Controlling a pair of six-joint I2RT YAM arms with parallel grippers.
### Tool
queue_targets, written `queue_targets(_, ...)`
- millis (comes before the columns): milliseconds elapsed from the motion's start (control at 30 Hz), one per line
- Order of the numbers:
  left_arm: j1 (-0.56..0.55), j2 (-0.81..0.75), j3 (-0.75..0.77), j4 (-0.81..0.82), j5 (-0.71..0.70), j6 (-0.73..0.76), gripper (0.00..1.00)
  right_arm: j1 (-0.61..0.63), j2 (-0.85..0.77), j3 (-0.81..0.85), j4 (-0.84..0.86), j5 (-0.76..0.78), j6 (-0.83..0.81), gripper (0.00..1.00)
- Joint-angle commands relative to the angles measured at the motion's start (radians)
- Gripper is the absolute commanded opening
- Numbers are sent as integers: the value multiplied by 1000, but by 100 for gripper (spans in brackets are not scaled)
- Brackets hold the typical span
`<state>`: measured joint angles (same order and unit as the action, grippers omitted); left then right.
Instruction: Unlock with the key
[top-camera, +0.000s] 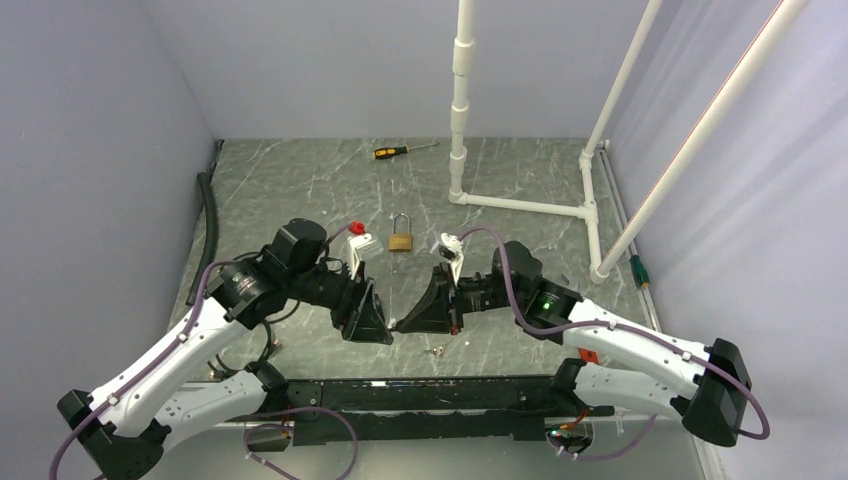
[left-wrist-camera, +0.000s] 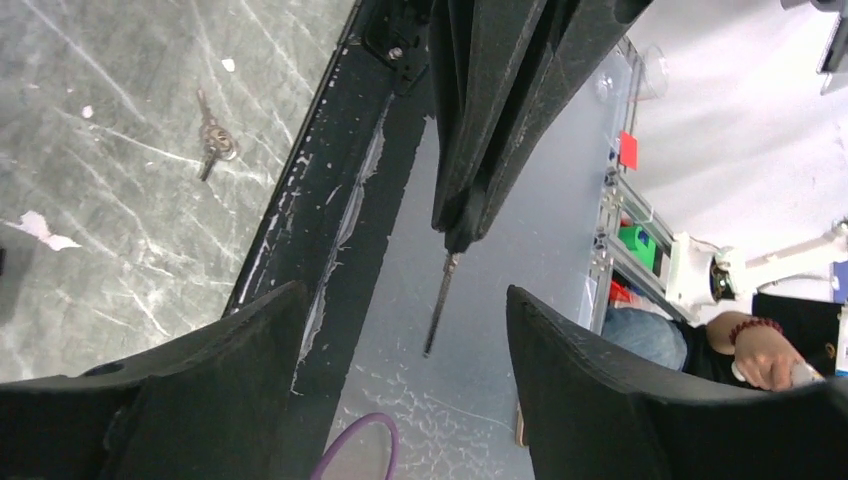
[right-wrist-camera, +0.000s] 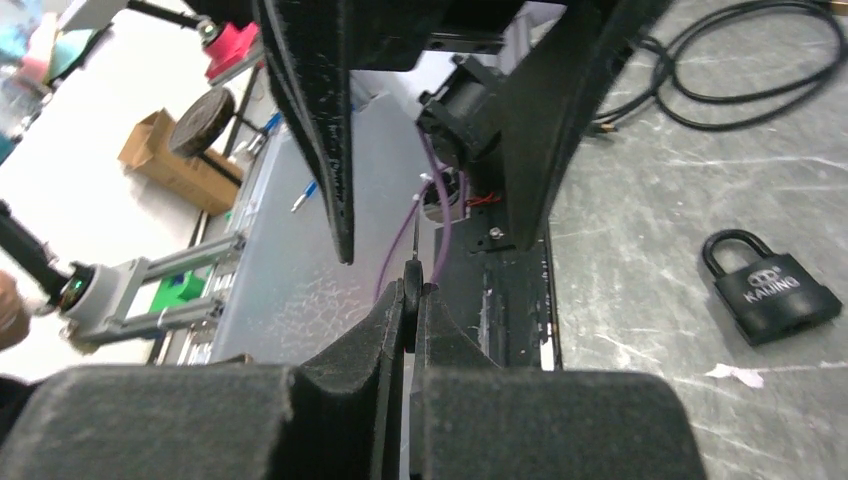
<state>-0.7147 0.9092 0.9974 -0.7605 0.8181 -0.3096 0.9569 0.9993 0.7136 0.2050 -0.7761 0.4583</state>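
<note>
- Right tool (right-wrist-camera: 410, 300): clenched on the key (left-wrist-camera: 441, 300). The blade sticks out past the fingertips and is held in the air toward the near edge of the counter (top-camera: 300, 190).
- Left tool (left-wrist-camera: 400, 300): released, fingers (left-wrist-camera: 230, 370) spread wide. It faces the right tool tip to tip, with the key's blade in the gap, untouched.
- Loose key (top-camera: 435, 350): flat on the counter just below the right tool, by the near edge.
- Padlock (top-camera: 401, 238): brass, lying flat at the counter's middle with its shackle toward the far edge. It is beyond both tools and apart from them.
- Screwdriver (top-camera: 402, 151): lying by the far edge.
- Pipe frame (top-camera: 520, 205): white, at the far right corner.
- Hose (top-camera: 209, 225): black, along the left edge.
</note>
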Motion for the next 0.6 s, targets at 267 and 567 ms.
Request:
queue_targets(267, 0, -31, -23, -97, -540, -217, 90, 3, -175, -158, -197, 791, 233, 0)
queue_targets(567, 0, 65, -101, -120, -904, -485, 82, 3, -150, -164, -305, 963, 305, 0)
